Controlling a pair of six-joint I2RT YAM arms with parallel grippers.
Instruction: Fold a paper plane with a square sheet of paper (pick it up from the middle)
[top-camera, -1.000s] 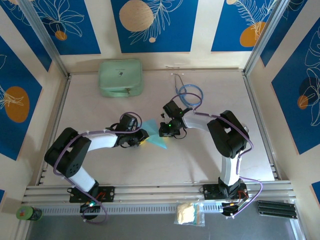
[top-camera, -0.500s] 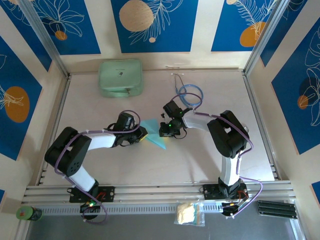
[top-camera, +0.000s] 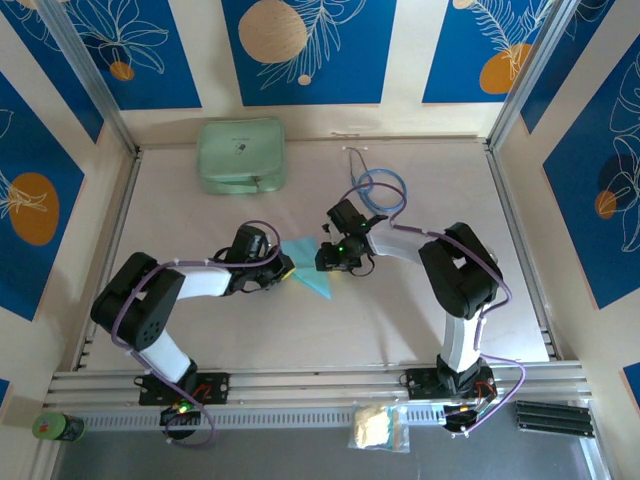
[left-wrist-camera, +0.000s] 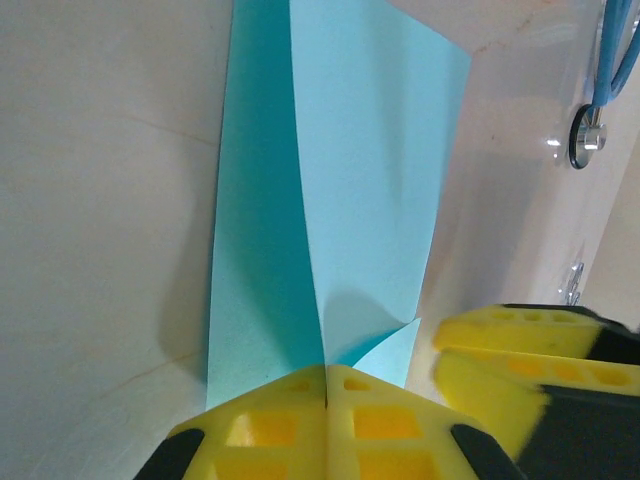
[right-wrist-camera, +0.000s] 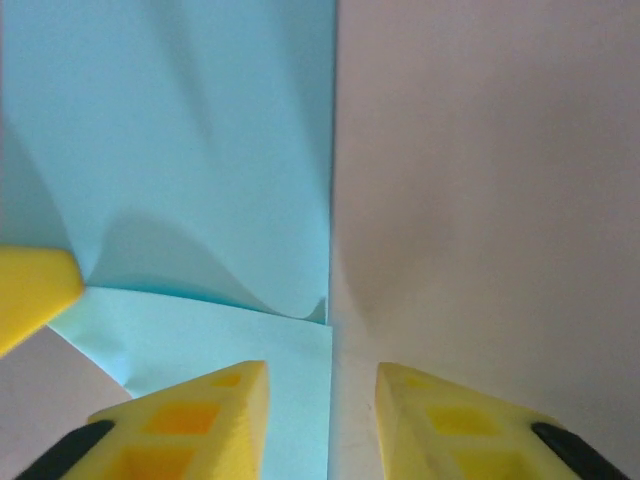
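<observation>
The square sheet of paper (top-camera: 305, 262) is light blue and lies partly folded at mid-table, one flap over another. My left gripper (top-camera: 287, 268) is at its left side. In the left wrist view the yellow fingers (left-wrist-camera: 270, 425) are shut on a raised crease of the paper (left-wrist-camera: 360, 180). My right gripper (top-camera: 326, 262) is at the sheet's right side. Its jaws (right-wrist-camera: 322, 405) stand open, and the edge of the paper (right-wrist-camera: 200, 150) runs between them, over the table. No paper plane is in view.
A mint-green case (top-camera: 240, 155) stands at the back left. A blue-tubed stethoscope (top-camera: 378, 190) lies just behind the right gripper, its metal head (left-wrist-camera: 583, 135) near the paper's far corner. A small packet (top-camera: 378, 428) and a green can (top-camera: 58, 428) sit by the front rail.
The left gripper has closed onto the paper's crease. The right gripper has opened and let go of the paper's edge. Both arms have barely shifted.
</observation>
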